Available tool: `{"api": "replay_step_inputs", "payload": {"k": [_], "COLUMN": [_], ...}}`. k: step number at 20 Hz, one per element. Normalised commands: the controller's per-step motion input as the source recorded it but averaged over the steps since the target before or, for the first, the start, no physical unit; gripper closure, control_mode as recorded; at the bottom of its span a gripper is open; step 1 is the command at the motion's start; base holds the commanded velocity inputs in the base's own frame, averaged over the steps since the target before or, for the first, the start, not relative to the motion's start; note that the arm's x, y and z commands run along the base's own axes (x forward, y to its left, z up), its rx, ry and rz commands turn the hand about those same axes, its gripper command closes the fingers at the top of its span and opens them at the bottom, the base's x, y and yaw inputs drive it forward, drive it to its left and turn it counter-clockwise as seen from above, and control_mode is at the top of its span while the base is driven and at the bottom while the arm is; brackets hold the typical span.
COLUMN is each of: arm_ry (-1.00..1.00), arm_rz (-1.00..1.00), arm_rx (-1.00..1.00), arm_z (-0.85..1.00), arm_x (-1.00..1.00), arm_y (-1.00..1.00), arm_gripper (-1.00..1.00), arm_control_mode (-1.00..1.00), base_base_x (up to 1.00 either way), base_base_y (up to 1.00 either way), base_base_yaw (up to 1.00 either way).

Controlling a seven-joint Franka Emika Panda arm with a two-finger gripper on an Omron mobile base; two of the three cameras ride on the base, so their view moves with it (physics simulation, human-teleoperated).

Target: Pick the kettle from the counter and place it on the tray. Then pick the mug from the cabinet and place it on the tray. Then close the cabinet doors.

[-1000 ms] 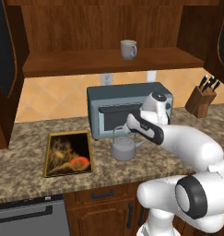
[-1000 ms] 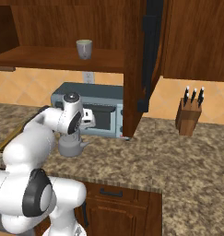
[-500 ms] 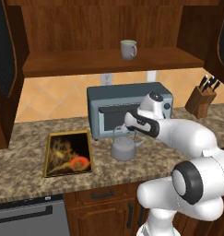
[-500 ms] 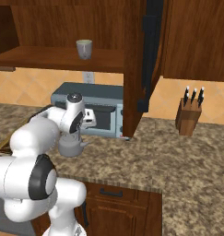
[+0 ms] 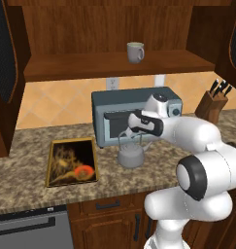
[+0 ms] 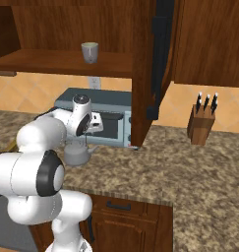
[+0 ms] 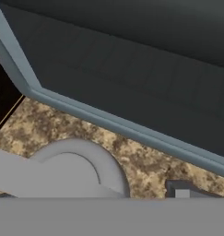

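left base view: gripper [image 5: 130, 127] low over kettle [image 5: 131, 154], lined up on its wire handle for the lift; tray [image 5: 71, 163] just left, near.
right base view: kettle [image 6: 76, 153] on counter [image 6: 190, 167] before microwave [image 6: 113, 120]; mug [image 6: 90, 52] up on cabinet [image 6: 57, 61] shelf, doors open.
hand view: jaws wide, gripping nothing; kettle [image 7: 74, 168] just below.

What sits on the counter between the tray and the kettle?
Nothing: in the left base view, bare speckled counter separates the tray from the kettle, which stands before the microwave.
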Motion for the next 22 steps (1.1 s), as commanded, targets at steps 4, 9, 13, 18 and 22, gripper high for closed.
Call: {"api": "replay_step_inputs", "payload": {"k": [4,9,13,18,22], "arm_ry": [0.00,-0.02,-0.07,-0.09,-0.01], "arm_rz": [0.04,0.02,0.00,-0.05,-0.06], "arm_rx": [-0.04,-0.02,0.00,0.00,0.00], "arm_z": [-0.20,-0.19,-0.09,0.16,0.55], "arm_x": [-0.22,-0.32,-0.44,-0.51,-0.31], "arm_y": [0.06,0.00,0.01,0.07,0.23], "arm_gripper": [1.00,1.00,1.00,1.00,1.00], "arm_control_mode": [-1.00,-1.00,-1.00,-1.00,-1.00], "base_base_x": [0.00,0.00,0.00,0.00,0.00], "base_base_y": [0.00,0.00,0.00,0.00,0.00], "base_base_yaw": [0.00,0.00,0.00,0.00,0.00]}}
